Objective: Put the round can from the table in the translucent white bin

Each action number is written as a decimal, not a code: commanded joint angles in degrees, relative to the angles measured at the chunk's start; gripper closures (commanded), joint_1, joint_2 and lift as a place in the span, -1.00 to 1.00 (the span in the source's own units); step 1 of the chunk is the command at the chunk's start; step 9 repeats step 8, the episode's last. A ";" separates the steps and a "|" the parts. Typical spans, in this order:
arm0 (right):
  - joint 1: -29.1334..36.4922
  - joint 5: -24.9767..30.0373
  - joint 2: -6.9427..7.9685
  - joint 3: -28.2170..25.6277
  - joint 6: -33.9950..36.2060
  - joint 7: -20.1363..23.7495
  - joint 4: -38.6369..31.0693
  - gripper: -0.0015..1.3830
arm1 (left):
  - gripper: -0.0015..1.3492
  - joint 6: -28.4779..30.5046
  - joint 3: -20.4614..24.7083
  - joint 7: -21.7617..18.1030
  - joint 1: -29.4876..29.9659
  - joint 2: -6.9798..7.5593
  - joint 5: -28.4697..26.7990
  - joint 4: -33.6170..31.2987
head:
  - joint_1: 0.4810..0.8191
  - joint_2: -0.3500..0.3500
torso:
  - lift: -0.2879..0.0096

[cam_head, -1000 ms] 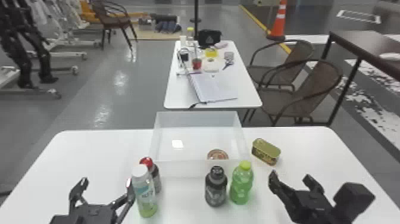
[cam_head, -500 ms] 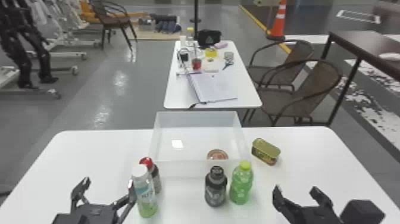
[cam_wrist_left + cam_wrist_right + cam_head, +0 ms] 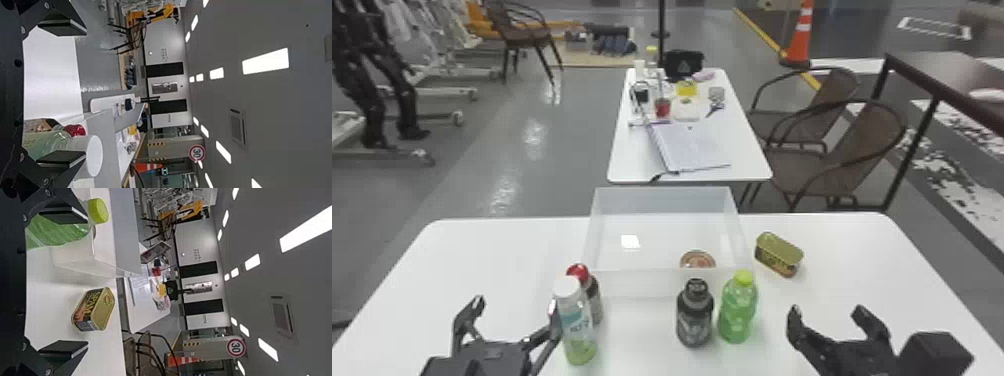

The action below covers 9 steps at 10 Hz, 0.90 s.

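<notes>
round copper-coloured metal can (image 3: pixel 698 260) inside the translucent white rectangular plastic bin (image 3: pixel 638 284)
it lies near the front wall, right of centre; outside, a rounded rectangular gold metal tin (image 3: pixel 778 254) rests to the right. nearer, the black left gripper (image 3: pixel 516 303) and black right gripper (image 3: pixel 827 310) both have fingers spread, grasping nothing.

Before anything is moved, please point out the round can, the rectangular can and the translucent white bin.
Round can (image 3: pixel 697 259): head view, on its top.
Rectangular can (image 3: pixel 101 315): right wrist view, on its lid.
Translucent white bin (image 3: pixel 637 284): head view, on its near wall.
</notes>
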 commanded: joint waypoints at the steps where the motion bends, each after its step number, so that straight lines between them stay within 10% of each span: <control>1: -0.05 0.26 0.21 0.00 -0.25 0.00 0.06 -0.75 | -0.72 -0.07 0.01 0.00 0.09 -0.15 0.00 0.00 | -0.60 0.00 | 0.26; 9: -0.05 2.10 0.56 0.00 -0.07 -0.70 -0.38 -0.75 | -0.72 0.28 0.28 -0.44 0.09 -0.15 -0.62 -0.26 | -0.60 0.00 | 0.26</control>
